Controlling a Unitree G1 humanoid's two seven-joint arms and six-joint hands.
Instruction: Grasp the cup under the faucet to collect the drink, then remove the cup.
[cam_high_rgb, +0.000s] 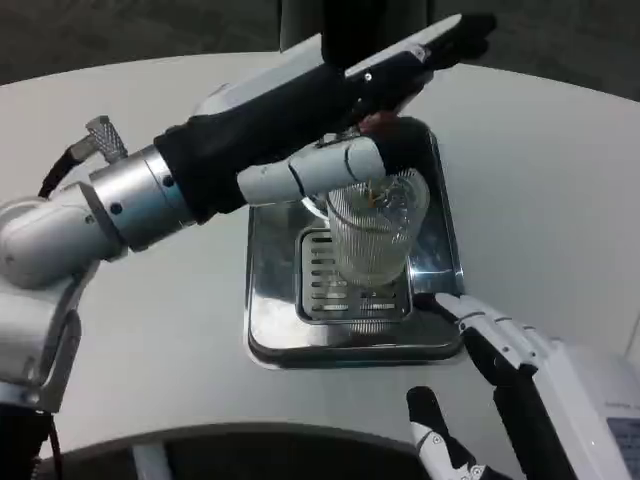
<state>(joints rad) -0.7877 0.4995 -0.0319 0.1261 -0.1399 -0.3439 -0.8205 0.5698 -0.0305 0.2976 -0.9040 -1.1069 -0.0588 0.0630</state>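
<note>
A clear ribbed cup (372, 238) stands upright on the grate of the silver drip tray (272, 300), under the faucet. My left hand (385, 75) reaches over the tray from the left. The faucet's red handle (383, 124) lies between its thumb and its outstretched black fingers, mostly hidden by the palm. The spout is hidden behind the hand and thumb. My right hand (530, 385) is at the lower right, open, its fingertips (450, 305) close to the tray's front right corner, apart from the cup. How much drink is in the cup I cannot tell.
The round white table (540, 180) spreads to both sides of the tray. Its front edge (250, 432) curves just below the tray, near my right thumb. My left forearm (150, 195) crosses above the table's left half.
</note>
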